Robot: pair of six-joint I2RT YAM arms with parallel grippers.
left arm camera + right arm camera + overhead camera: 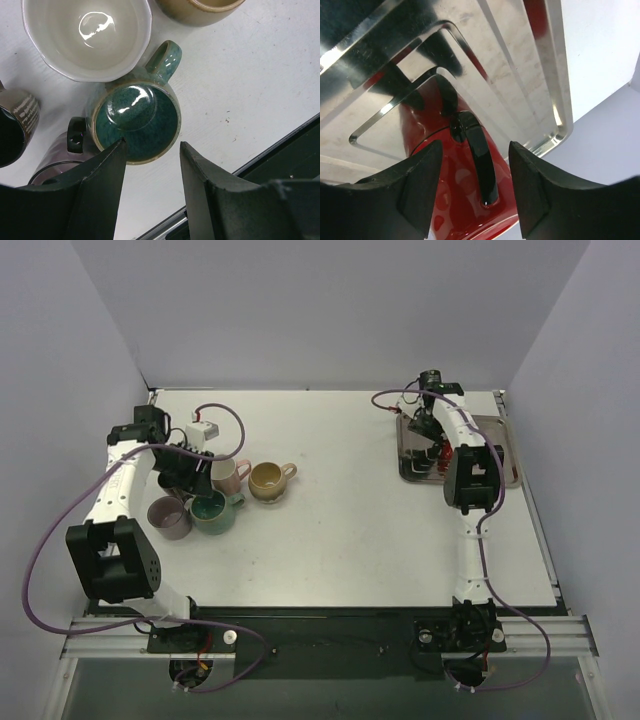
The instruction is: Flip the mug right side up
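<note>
A red mug (450, 200) with a black handle (479, 160) stands on the metal tray (520, 75) at the back right of the table. Which end of it is up I cannot tell. My right gripper (475, 143) is low over it, its jaws open on either side of the handle with a gap on each side. From above, only a bit of the red mug (441, 456) shows beside the right gripper (432, 445). My left gripper (152, 144) hangs open above an upright green mug (137, 122) and holds nothing.
Upright mugs cluster at the left: a white-lined one (85, 35), a tan one (268, 480), a purple one (168, 518) and a black one (15, 130). The tray's raised rim (505, 445) runs close to the right wall.
</note>
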